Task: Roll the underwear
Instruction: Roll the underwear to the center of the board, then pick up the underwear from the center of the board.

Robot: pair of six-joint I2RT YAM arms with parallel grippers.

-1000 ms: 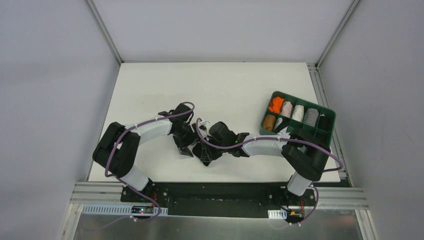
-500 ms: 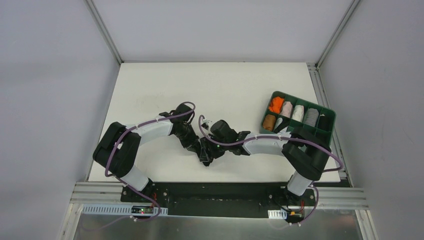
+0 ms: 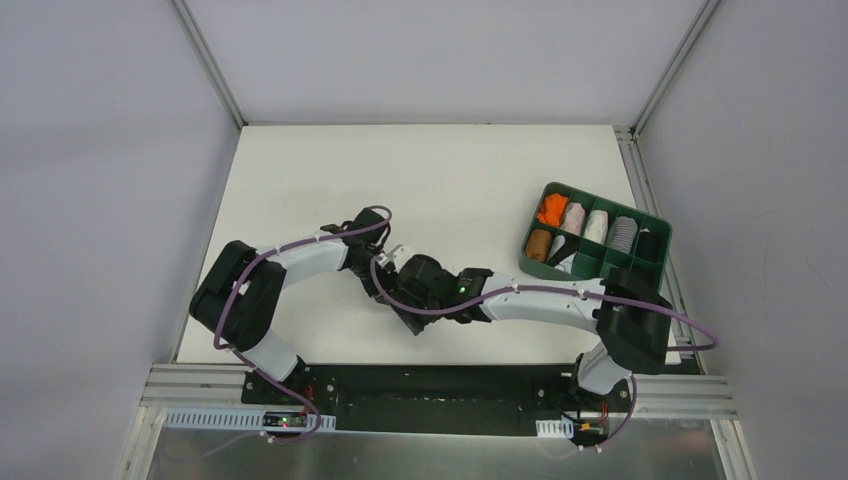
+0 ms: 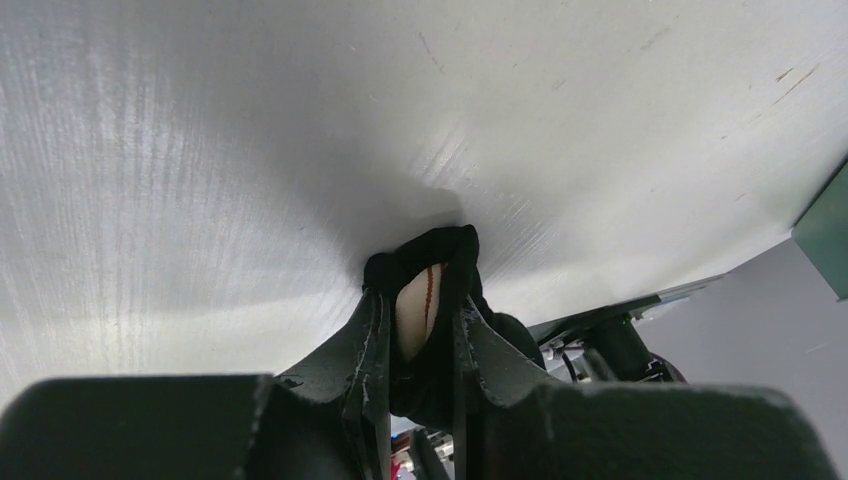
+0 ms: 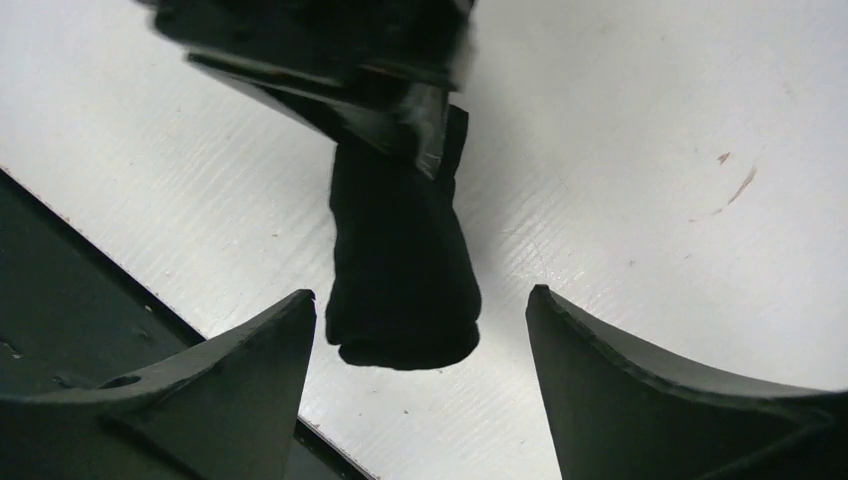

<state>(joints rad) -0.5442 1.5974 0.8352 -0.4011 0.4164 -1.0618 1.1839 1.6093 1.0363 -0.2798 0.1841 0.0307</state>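
Observation:
The underwear (image 5: 400, 260) is a tight black roll just above the white table, and whether its lower end touches the table does not show. My left gripper (image 4: 420, 295) is shut on its upper end, where a pale beige waistband strip (image 4: 413, 312) with a red stitch shows between the fingers. Seen from the right wrist, the left gripper (image 5: 330, 60) comes in from the top. My right gripper (image 5: 420, 292) is open, a finger on each side of the roll's lower end, touching nothing. From above, both grippers meet near the table's front centre and only a bit of the underwear (image 3: 409, 321) shows.
A green divided tray (image 3: 531, 266) at the right holds an orange roll (image 3: 551, 209) and white, grey and brown rolled garments. Its corner (image 4: 825, 240) shows in the left wrist view. The table's dark front edge (image 5: 90, 260) runs close by the roll.
My left gripper has shut on the underwear. My right gripper has opened and let go of it, and the right arm has risen a little.

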